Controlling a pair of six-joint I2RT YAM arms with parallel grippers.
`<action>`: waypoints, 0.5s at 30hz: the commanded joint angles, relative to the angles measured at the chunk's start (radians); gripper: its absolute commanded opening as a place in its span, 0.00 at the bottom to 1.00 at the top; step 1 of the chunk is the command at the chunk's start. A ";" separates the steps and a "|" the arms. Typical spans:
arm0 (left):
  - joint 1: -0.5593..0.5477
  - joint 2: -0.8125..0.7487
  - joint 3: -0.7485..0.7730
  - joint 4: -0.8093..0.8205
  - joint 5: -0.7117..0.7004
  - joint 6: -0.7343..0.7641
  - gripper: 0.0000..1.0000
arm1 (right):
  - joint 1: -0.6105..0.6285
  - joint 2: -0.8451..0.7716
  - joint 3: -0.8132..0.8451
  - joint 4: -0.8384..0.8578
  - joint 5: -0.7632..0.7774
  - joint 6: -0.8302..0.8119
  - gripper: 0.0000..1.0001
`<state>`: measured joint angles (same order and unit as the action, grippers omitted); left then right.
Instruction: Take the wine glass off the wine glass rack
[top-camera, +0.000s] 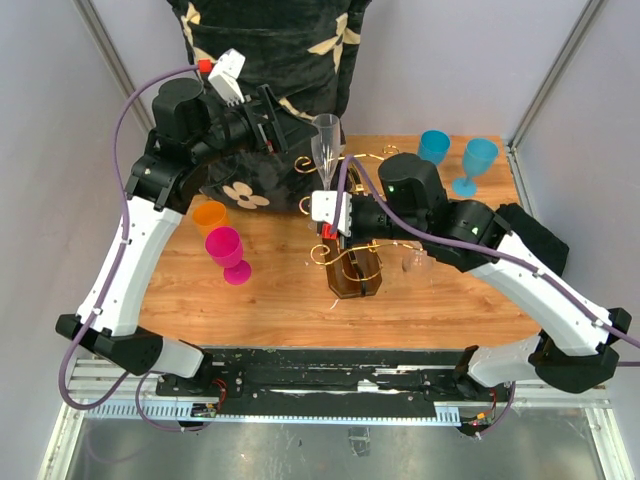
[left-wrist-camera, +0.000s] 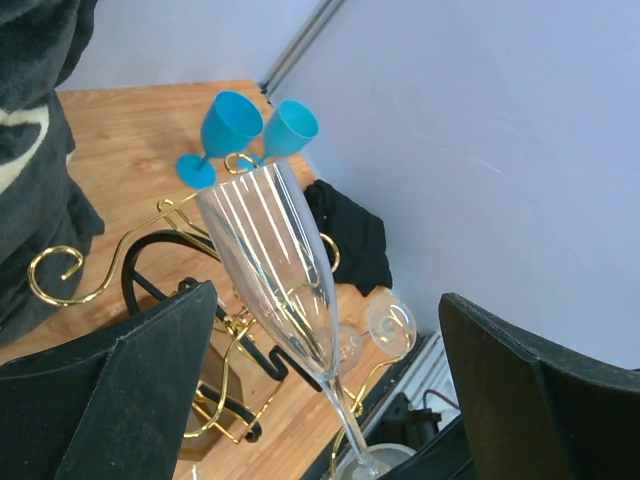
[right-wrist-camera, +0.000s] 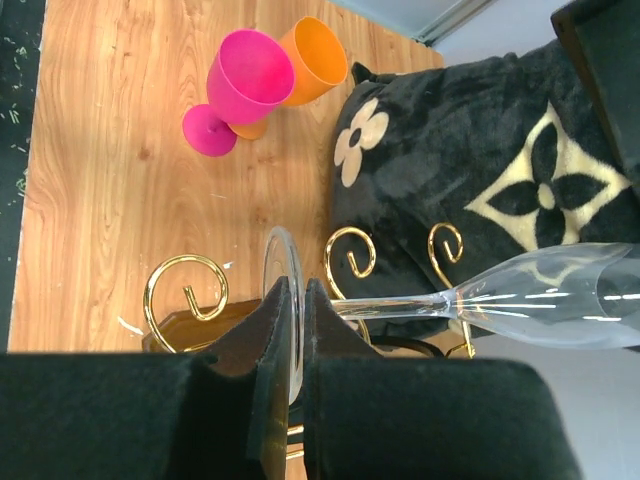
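Grey walls (top-camera: 60, 120) enclosed the wooden table (top-camera: 270, 300), its far left corner hidden under a black blanket (top-camera: 280, 50). The right arm (top-camera: 520, 262) covered part of the rack (top-camera: 352, 272). The wine glass (top-camera: 326, 140) stood upright at the rack's far end, its foot pinched by the right gripper (right-wrist-camera: 298, 300). The left gripper (left-wrist-camera: 328, 296) gaped wide, holding nothing.

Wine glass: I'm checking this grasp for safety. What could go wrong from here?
The right tool pinches only the thin foot of the wine glass, so it may pivot or slip. The wine glass rack has gold scrolls beside the stem that could snag it. The left tool is open just short of the bowl, giving no support.
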<state>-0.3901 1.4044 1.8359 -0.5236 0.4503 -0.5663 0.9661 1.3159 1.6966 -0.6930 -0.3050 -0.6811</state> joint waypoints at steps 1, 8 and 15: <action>0.002 0.010 0.030 -0.013 0.023 -0.027 1.00 | 0.040 -0.010 0.011 0.054 0.069 -0.106 0.01; 0.002 0.053 0.049 -0.057 -0.019 -0.037 1.00 | 0.069 -0.024 0.004 0.072 0.043 -0.123 0.01; 0.001 0.120 0.109 -0.090 0.005 -0.053 1.00 | 0.105 -0.063 -0.039 0.129 0.004 -0.144 0.01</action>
<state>-0.3901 1.5032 1.9018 -0.6022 0.4252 -0.5999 1.0424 1.2903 1.6604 -0.6422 -0.2714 -0.7837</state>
